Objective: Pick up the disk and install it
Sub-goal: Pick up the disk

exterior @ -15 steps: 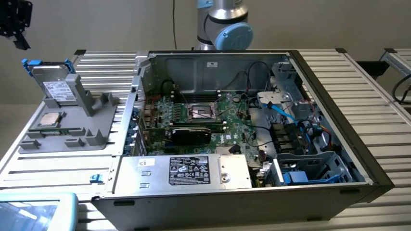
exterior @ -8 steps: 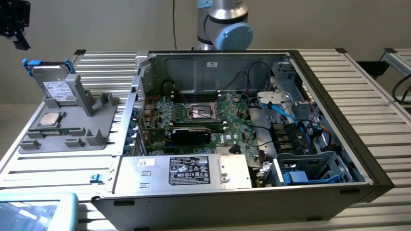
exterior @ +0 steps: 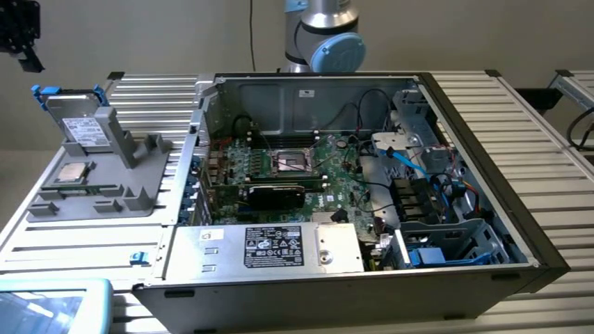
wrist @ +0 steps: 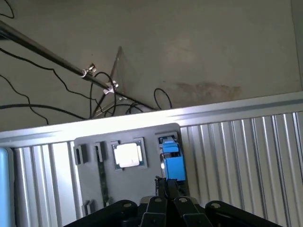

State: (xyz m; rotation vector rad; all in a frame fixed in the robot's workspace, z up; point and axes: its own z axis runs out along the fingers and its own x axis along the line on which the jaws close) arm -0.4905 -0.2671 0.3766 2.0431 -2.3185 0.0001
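one disk (exterior: 82,127), one chip (exterior: 72,172), one computer case (exterior: 316,305)

In the exterior view the computer case (exterior: 325,300) sits on the counter (exterior: 529,118), the holder tray (exterior: 153,167) at its 9 o'clock. The disk (exterior: 82,126) stands in the tray's 11 o'clock corner, the CPU chip (exterior: 72,172) flat at the disk's 6 o'clock. Inside the case, the power supply box (exterior: 269,247) lies at the motherboard's (exterior: 307,174) 6 o'clock, the drive cage (exterior: 455,243) at 4 o'clock.
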